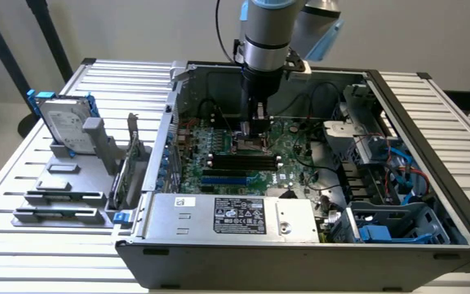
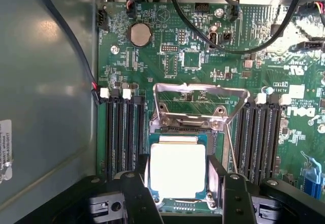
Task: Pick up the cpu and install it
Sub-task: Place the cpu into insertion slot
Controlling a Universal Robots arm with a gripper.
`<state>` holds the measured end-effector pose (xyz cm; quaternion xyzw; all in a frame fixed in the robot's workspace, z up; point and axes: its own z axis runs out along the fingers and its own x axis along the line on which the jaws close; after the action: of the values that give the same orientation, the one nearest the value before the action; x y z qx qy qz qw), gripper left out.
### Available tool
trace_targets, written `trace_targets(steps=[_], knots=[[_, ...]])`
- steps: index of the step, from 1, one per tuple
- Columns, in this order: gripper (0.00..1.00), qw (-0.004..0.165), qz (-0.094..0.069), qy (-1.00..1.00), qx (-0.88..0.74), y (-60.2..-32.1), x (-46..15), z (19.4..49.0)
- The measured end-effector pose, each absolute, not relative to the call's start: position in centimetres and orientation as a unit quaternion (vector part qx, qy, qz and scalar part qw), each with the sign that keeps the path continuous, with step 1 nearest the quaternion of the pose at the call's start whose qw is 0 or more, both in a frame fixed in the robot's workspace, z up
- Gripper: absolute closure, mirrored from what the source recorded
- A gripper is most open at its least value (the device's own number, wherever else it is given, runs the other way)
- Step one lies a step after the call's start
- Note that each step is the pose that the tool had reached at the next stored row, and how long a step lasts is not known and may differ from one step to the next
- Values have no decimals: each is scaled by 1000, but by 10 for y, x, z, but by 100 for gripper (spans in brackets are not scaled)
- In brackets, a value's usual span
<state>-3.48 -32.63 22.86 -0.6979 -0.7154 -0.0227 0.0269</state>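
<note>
— What sort of place is it?
— A robotics lab or test workshop: a slatted aluminium tabletop [image 1: 443, 107] carries an opened computer case [image 1: 300, 264], a grey fixture [image 1: 63, 184] racks spare parts beside it, and a robot arm [image 1: 265, 37] hangs above, before a bare wall [image 1: 137, 27].

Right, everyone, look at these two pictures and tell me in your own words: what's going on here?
A robot arm reaches down into an open computer case, its tool low over the motherboard. The cpu sits at the processor socket, directly under the tool. The metal retention frame is swung up and not closed over the chip. Whether the tool is gripping the chip is unclear.
</note>
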Motion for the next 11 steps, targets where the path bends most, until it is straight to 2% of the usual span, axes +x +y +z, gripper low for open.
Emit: trace_targets(steps=[11], knots=[[45,26,-24,-708,-705,-334,-43,224]])
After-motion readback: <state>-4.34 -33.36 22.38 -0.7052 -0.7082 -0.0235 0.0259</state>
